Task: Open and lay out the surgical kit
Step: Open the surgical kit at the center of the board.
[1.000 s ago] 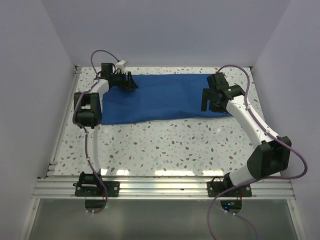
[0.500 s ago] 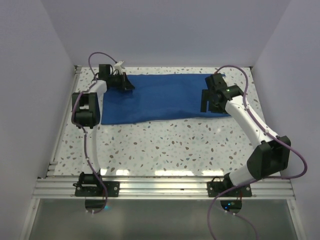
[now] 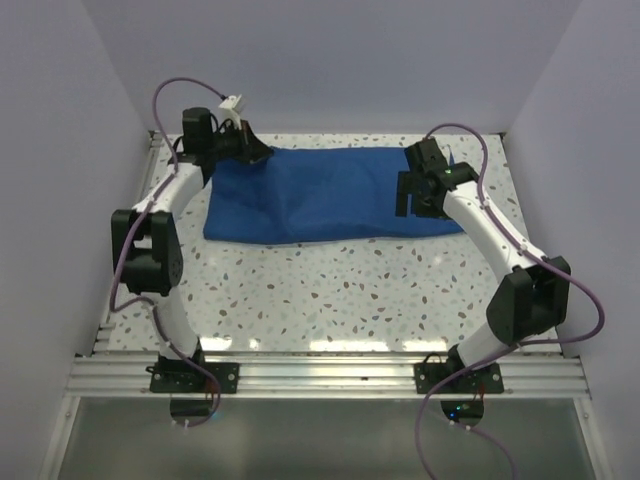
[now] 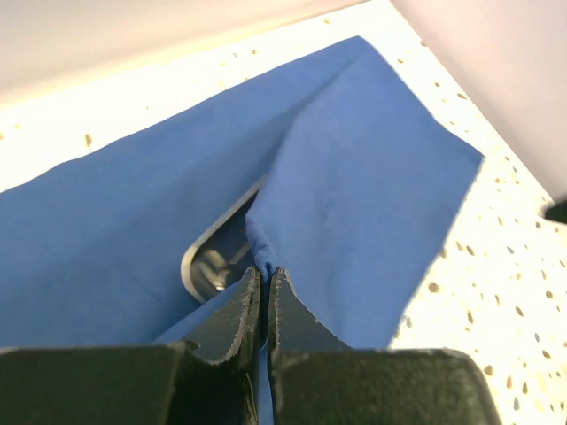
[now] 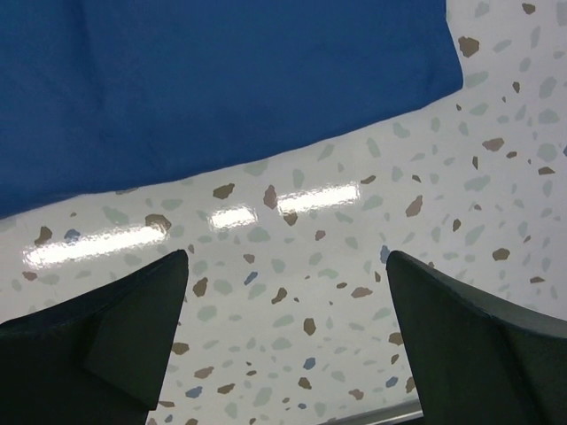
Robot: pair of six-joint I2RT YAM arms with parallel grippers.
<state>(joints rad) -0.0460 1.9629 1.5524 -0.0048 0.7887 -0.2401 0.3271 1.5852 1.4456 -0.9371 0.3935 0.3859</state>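
Far edge of the speckled counter [image 3: 330, 290]: the surgical kit's royal-blue cloth wrap [image 3: 330, 195] lies spread between the far-left and far-right corners. At the far-left corner, the left gripper [image 4: 264, 276] is clenched on a fold of the cloth, raising it like a tent flap. Toward the far-right corner, the right gripper [image 5: 285, 266] hangs spread wide and empty by the cloth's near right corner. Under the raised fold, a rounded corner of the steel tray [image 4: 213, 261] shows; no instruments can be made out. The peel probably goes best drawn slowly and low toward the near edge, so the tray does not drag, with the free gripper pinning the cloth's right end.
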